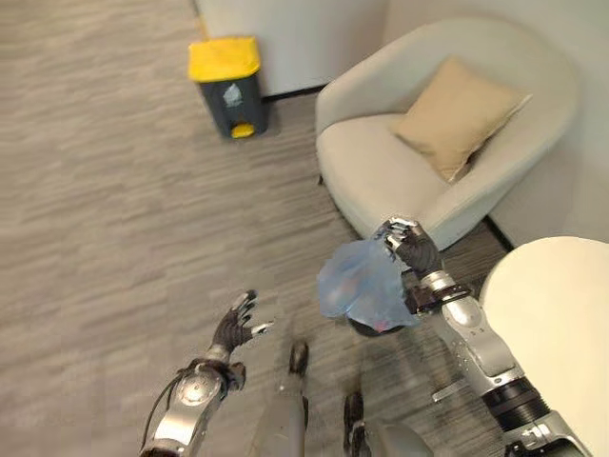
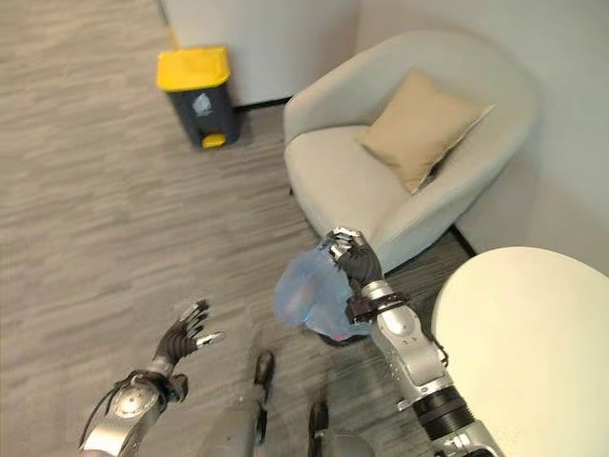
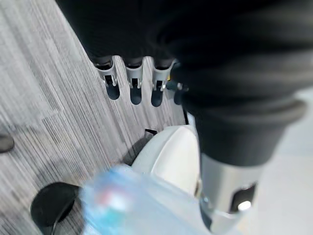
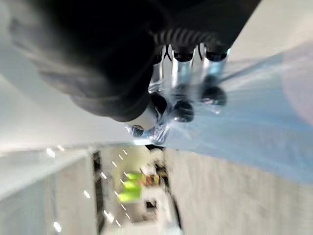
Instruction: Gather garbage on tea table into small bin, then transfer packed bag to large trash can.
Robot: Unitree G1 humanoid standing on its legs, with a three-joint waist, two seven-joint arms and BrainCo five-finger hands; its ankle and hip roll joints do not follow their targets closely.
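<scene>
Clutching the blue bag (image 1: 362,286) mid-frame, the right hand (image 1: 411,246) risks slippage — left hand (image 1: 235,324) hangs open, the yellow-lidded can (image 1: 228,86) upper left, well apart.

Open carpeted floor (image 1: 114,190) is stretching from the left hand (image 1: 236,322) to the yellow-lidded trash can (image 1: 228,84) against the far wall. The armchair (image 1: 447,143) is crowding the right hand (image 1: 409,246) and its blue bag (image 1: 362,284), and the round tabletop (image 1: 561,324) is blocking the right side.
</scene>
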